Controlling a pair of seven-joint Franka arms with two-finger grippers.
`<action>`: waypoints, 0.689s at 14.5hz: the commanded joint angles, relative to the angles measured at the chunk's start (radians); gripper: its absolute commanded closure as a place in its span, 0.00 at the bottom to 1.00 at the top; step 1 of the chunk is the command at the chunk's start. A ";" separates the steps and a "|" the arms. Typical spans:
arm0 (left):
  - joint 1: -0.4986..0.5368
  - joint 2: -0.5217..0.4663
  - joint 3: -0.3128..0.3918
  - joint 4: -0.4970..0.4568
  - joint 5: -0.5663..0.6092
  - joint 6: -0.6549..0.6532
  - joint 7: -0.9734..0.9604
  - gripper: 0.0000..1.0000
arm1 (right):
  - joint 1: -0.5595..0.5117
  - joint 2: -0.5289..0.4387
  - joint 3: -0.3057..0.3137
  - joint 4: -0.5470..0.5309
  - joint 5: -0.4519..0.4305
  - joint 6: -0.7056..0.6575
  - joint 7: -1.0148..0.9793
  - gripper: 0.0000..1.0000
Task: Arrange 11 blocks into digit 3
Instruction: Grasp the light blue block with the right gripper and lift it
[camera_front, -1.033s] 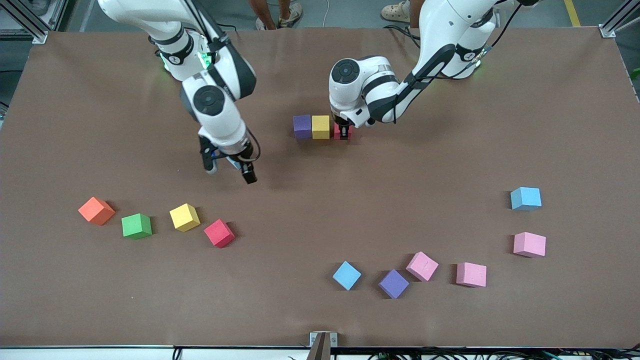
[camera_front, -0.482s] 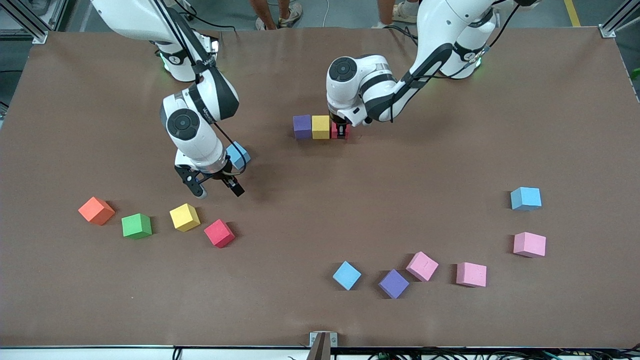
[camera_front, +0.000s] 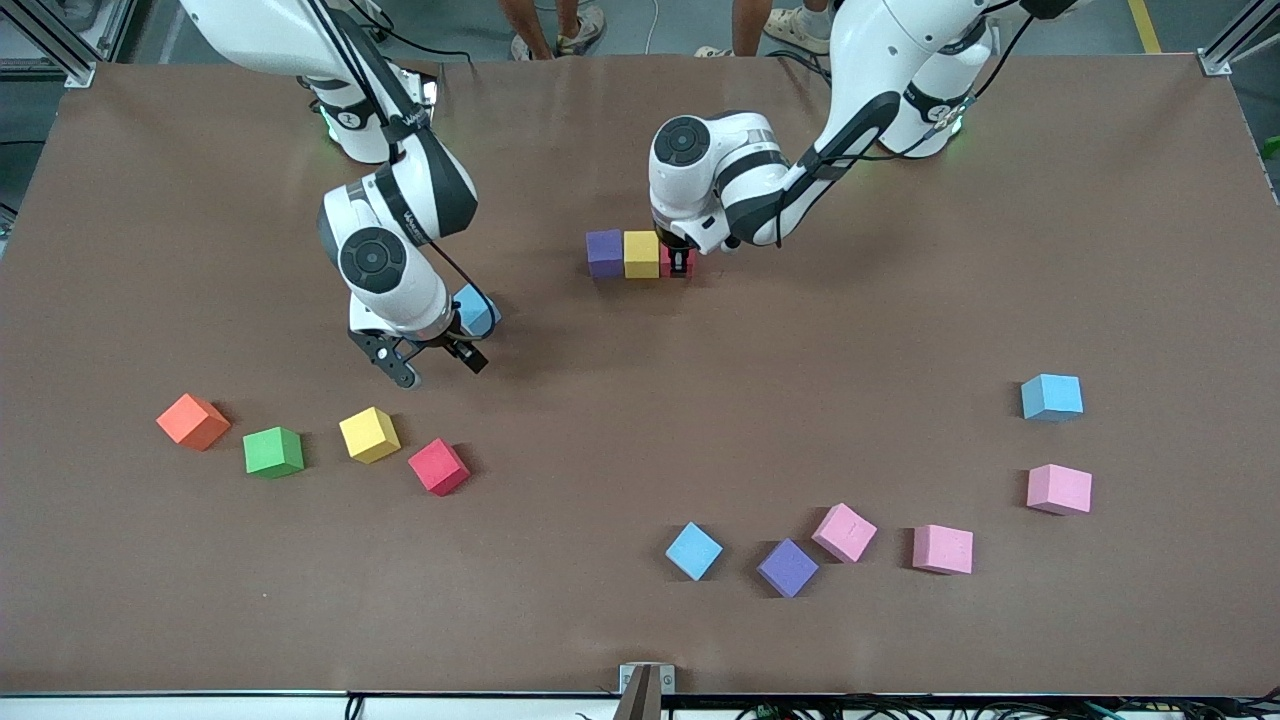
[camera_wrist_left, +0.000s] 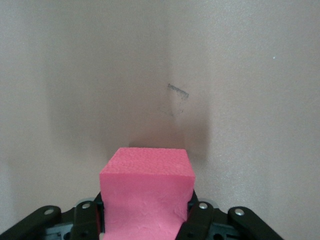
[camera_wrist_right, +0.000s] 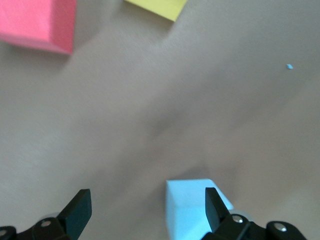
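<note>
Front view: left tool (camera_front: 681, 262) clenched on red cube (camera_front: 668, 262) beside yellow cube (camera_front: 641, 254); right tool (camera_front: 438, 365) released above light blue cube (camera_front: 474, 309)

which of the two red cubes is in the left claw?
The red cube ending the purple-yellow row, clamped in the shut left claw. The other red cube lies loose beside the loose yellow cube, nearer the front camera.

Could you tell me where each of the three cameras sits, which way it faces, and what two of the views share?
Front view: high across the table, facing both arms' bases; shows both arms, the left gripper and right gripper.
Left wrist view: on the left wrist, looking down past its fingers, shut on the red block.
Right wrist view: on the right wrist, over the light blue block; open fingers show.
Shared: the held red block appears in front and left wrist views.
</note>
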 joint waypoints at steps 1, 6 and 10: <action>-0.022 0.012 -0.005 0.017 0.055 -0.017 -0.332 0.92 | -0.037 -0.041 0.028 -0.018 0.016 -0.098 -0.035 0.00; -0.055 0.017 0.014 0.028 0.057 -0.020 -0.365 0.92 | -0.037 -0.075 0.048 -0.118 0.026 0.032 -0.038 0.00; -0.073 0.018 0.029 0.026 0.057 -0.020 -0.385 0.92 | -0.036 -0.085 0.049 -0.182 0.026 0.132 -0.041 0.00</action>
